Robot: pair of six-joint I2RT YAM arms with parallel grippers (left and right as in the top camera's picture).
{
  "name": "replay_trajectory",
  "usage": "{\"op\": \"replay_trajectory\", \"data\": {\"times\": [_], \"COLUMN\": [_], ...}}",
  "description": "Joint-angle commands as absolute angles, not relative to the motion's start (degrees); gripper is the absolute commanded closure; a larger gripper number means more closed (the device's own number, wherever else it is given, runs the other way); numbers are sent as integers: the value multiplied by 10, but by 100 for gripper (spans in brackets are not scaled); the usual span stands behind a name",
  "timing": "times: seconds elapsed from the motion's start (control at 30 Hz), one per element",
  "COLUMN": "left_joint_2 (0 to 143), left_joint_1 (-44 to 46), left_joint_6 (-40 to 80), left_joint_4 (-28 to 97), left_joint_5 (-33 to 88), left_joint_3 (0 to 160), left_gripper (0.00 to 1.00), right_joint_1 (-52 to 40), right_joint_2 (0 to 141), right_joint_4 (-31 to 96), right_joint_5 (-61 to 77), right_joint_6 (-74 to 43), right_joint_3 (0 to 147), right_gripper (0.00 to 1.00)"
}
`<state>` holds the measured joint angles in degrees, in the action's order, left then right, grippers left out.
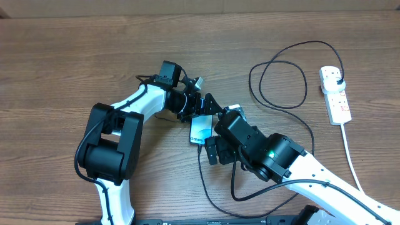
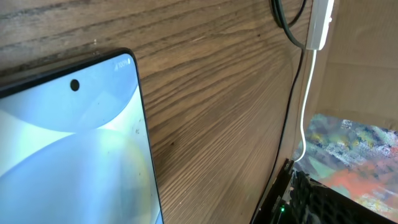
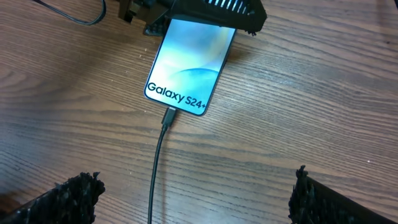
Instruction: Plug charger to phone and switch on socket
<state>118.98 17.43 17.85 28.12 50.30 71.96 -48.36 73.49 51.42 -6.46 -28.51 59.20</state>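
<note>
The phone lies flat mid-table with its light-blue screen up; the right wrist view shows "Galaxy S24+". The charger's connector tip sits in the phone's near edge. Its black cable loops away to a white plug in the white socket strip. My right gripper is open and empty, well above the table, to the right of the connector, with the cable lying well below its fingers. My left gripper lies across the phone's far end; its jaws are hidden. The left wrist view shows the phone's screen corner.
The strip's thick white cord runs toward the front right edge. The left wrist view shows the strip's end and cable beyond bare wood. Cable loops lie between phone and strip.
</note>
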Motion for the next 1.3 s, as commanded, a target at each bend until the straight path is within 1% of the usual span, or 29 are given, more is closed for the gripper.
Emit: {"op": "replay_trajectory", "data": {"times": [0.0, 0.37, 0.93, 1.27], "left_joint_2": [1235, 1235, 1235, 1235], "left_joint_1": [169, 170, 180, 207], "left_joint_6": [172, 179, 230, 180], "left_joint_4": [311, 373, 390, 380], "left_joint_5": [354, 298, 245, 247], "left_joint_3": [692, 707, 715, 728], "left_gripper": [0, 0, 0, 0], "right_joint_1": [-481, -481, -481, -481], "right_joint_2": [732, 732, 732, 732], "right_joint_4": [510, 505, 504, 504], "right_joint_5": [-63, -63, -63, -63], "right_joint_6": [-287, -287, -287, -287], "right_joint_3": [603, 603, 603, 603], "right_gripper": [0, 0, 0, 0]}}
